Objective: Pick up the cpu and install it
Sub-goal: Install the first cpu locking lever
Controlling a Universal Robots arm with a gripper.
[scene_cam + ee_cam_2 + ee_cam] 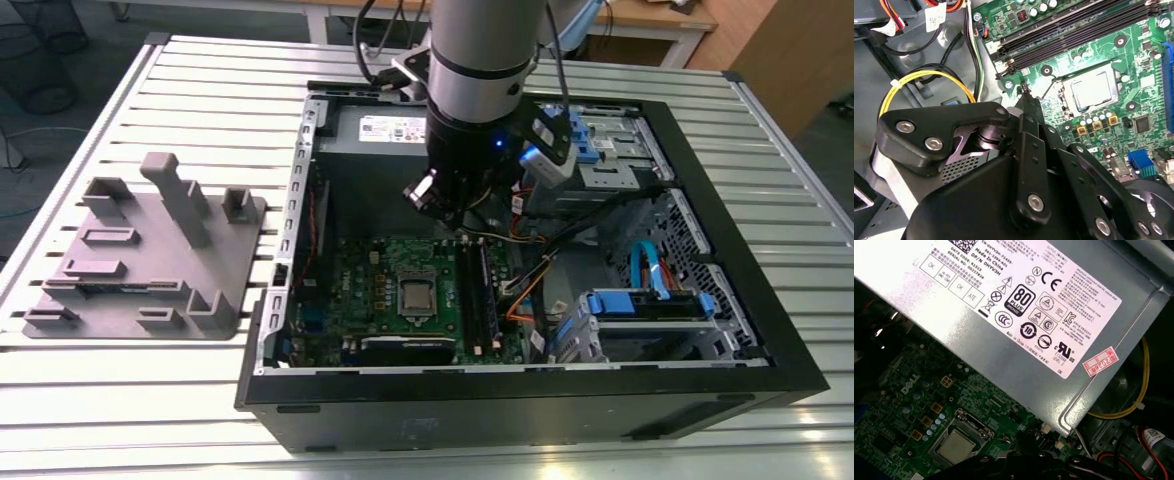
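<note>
Ribbed metal table (160, 390), slatted top, wooden furniture behind. On it, an open computer case (534, 400) lying on its side; to the exterior view's left, well apart from the case, a grey tray (147, 260) with upright blocks.

Inside the case: green board (400, 300) on the floor, silver power supply (374, 125) along the far wall, drive cages with blue tabs at the exterior view's right, loose cables between.

Cpu (418, 294): seated flat in the socket at the board's middle, silver top up, seen also in the second wrist view (1093, 92) and the first wrist view (956, 446).

Arm: hangs over the case interior; gripper (461, 225) above the board, just beyond the socket toward the supply. Second wrist view shows its black linkages (1034, 165) and fingertips (1025, 95) drawn together on nothing, near the socket's corner, apart from the cpu. First wrist view adds the supply's labelled face (1024, 305) and a yellow cable (1141, 390) at its edge.

Room: case walls ring the board; memory slots lie just beside the socket.
</note>
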